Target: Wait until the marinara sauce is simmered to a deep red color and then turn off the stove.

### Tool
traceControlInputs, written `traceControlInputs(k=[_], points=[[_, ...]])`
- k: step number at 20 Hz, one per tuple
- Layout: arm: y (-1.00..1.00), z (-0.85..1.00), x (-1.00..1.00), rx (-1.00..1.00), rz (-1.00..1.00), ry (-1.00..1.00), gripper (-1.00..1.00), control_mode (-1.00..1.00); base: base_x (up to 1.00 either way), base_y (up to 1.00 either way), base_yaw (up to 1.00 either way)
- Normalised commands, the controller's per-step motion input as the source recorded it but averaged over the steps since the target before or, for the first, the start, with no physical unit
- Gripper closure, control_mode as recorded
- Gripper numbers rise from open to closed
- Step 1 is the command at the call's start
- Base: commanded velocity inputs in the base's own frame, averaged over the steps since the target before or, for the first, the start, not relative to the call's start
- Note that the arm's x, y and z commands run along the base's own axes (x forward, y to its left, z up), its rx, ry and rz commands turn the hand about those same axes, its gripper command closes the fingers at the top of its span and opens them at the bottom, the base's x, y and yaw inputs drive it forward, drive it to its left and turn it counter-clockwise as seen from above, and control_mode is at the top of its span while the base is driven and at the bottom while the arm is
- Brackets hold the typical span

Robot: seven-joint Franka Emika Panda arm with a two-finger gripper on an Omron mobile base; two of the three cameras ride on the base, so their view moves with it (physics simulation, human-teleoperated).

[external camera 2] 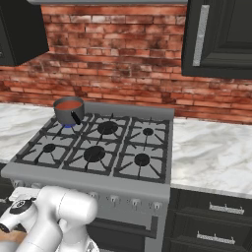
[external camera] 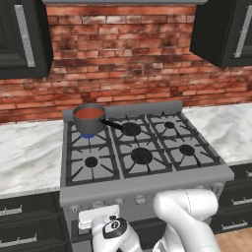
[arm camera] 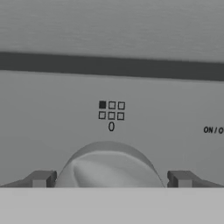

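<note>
At the back left burner of the stove (external camera: 142,170), over a small blue flame, the marinara sauce (external camera: 89,113) sits orange-red in its grey saucepan (external camera: 88,123). Down at the front panel, the pincer (arm camera: 111,179) stands wide open, one fingertip on each side of a round knob (arm camera: 109,168), gripping nothing yet. Risks, as I judge them: turning before the red deepens, or closing off-centre so the fingers slip around the smooth knob. Above the knob, six small squares mark the burners, the top left filled, with "0" beneath; "ON/O" is cut off at the right edge
</note>
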Motion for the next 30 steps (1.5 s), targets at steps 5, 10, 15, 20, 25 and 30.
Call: traceControlInputs(k=[5, 10, 15, 20, 25, 30], points=[[0.0, -0.2, 0.0, 0.0, 0.0, 0.0, -1.0, -1.0, 0.0, 0.0, 0.0], [0.0, -0.18, 0.0, 0.0, 0.0, 0.0, -1.0, -1.0, 0.0, 0.0, 0.0], [0.0, -0.22, 0.0, 0.0, 0.0, 0.0, -1.0, -1.0, 0.0, 0.0, 0.0], [0.0, -0.07, 0.0, 0.0, 0.0, 0.0, -1.0, -1.0, 0.0, 0.0, 0.0], [0.0, 0.0, 0.0, 0.0, 0.0, 0.0, -1.0, -1.0, 0.0, 0.0, 0.0], [0.0, 0.0, 0.0, 0.0, 0.0, 0.0, -1.0, -1.0, 0.0, 0.0, 0.0]])
